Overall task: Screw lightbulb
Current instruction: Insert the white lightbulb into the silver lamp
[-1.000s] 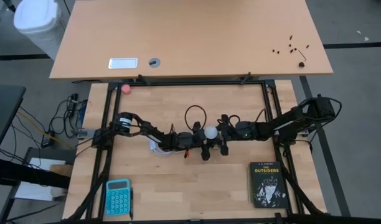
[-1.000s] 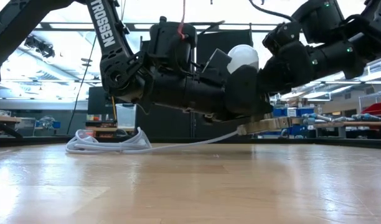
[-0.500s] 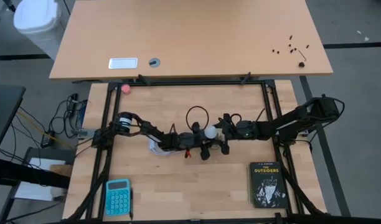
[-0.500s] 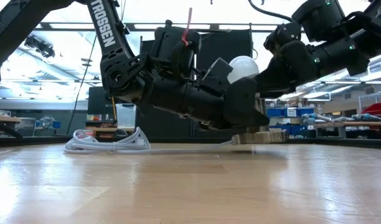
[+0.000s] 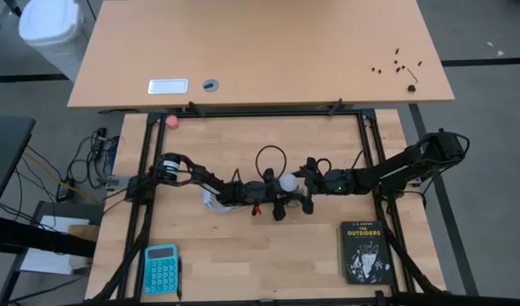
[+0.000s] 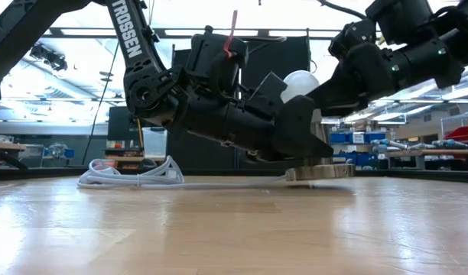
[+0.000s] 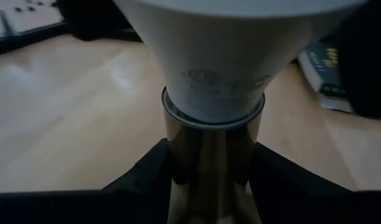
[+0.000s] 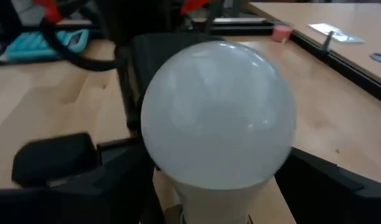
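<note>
The white lightbulb (image 8: 218,118) stands upright in a metallic socket (image 7: 212,168). The socket's round base disc (image 6: 320,173) rests flat on the table. A white cord (image 6: 219,182) runs from the disc to a coil (image 6: 127,176). My left gripper (image 5: 281,197) reaches in from the table's left and is shut on the socket below the bulb's neck. My right gripper (image 8: 209,199) comes from the right. It is open, with a finger on either side of the bulb's lower half, and I see no touch. My left gripper pinches the socket's metal barrel (image 7: 178,171) between its two fingers, just under the bulb's neck. The fingers come nearly level from the table's left, tipped slightly down. The socket stands upright with its disc on the table and the bulb on top.
A black book (image 5: 364,252) lies at the near right and a blue calculator (image 5: 161,269) at the near left. A pink ball (image 5: 172,121) sits at the far left by the black frame rail (image 5: 260,112). Bare wood lies in front of the grippers.
My right gripper has opened and let go of the bulb's globe, drawing back slightly toward the table's right. My left gripper has tipped downward, and the socket's base disc, tilted and clear of the table before, has come down flat onto it.
</note>
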`<state>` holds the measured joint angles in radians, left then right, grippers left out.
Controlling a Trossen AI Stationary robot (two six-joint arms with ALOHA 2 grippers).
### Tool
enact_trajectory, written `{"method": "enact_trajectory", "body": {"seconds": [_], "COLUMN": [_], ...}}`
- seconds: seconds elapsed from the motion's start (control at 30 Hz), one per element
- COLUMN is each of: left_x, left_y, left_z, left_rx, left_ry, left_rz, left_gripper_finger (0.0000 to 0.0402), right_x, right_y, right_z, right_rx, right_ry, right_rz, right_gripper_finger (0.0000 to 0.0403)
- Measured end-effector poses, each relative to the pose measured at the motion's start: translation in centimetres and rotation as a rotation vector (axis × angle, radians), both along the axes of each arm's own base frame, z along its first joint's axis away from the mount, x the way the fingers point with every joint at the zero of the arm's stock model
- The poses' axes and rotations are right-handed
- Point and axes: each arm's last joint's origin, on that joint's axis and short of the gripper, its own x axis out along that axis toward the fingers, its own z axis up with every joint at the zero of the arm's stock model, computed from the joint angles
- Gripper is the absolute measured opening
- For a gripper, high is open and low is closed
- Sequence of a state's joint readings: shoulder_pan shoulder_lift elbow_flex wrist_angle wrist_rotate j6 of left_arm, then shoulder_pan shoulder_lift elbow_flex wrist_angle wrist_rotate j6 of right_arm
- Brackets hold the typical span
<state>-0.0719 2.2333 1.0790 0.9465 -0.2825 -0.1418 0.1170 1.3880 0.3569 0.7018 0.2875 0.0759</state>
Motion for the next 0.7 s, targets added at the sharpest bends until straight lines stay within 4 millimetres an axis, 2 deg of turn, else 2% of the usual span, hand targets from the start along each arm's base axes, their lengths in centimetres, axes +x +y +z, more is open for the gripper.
{"method": "enact_trajectory", "body": {"seconds": [0.33, 0.7], "left_x": [0.0, 0.0], "left_y": [-0.5, -0.9], "left_z": [-0.2, -0.3], "left_rx": [0.022, 0.039], "left_ry": [0.034, 0.038], "left_rz": [-0.183, -0.329], "left_gripper_finger": [0.0171, 0.0171], "right_x": [0.1, -0.1], "right_y": [0.8, 2.2], "right_z": [0.2, 0.2], "right_rx": [0.030, 0.035], "right_ry": [-0.013, -0.018], "right_rz": [0.196, 0.250], "right_gripper_finger": [0.0320, 0.0320]}}
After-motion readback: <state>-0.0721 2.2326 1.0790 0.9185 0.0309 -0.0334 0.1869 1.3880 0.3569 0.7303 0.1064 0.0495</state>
